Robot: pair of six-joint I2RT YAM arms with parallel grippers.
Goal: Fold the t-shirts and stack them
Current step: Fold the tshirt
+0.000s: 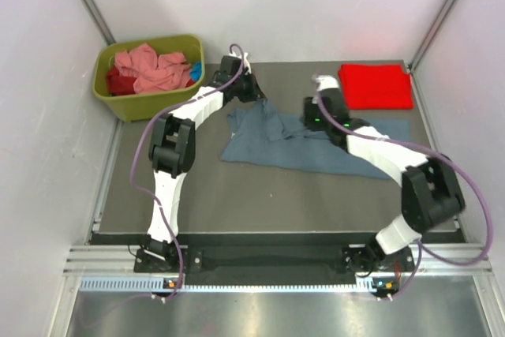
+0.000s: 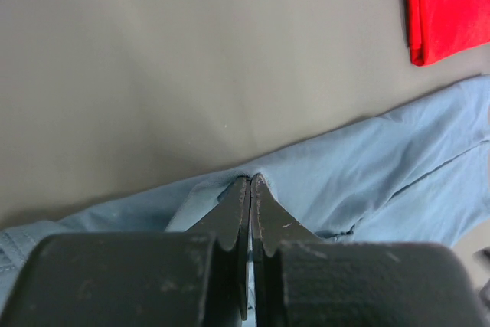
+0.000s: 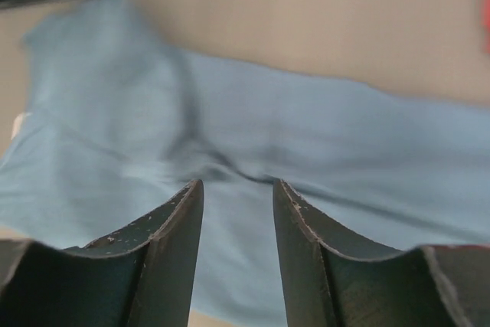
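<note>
Spreading step, seemingly. Heaped far left in the olive bin: pink tees. Clamped in the left pincer by its far edge: the blue-grey tee, rumpled on the counter. Hovering just above it, held apart: the right pincer. Folded far right: the red tee. Next: calls for a second pinch, then pulling taut.

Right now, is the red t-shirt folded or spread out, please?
Folded: the red t-shirt lies as a neat, compact rectangle with straight edges.
</note>
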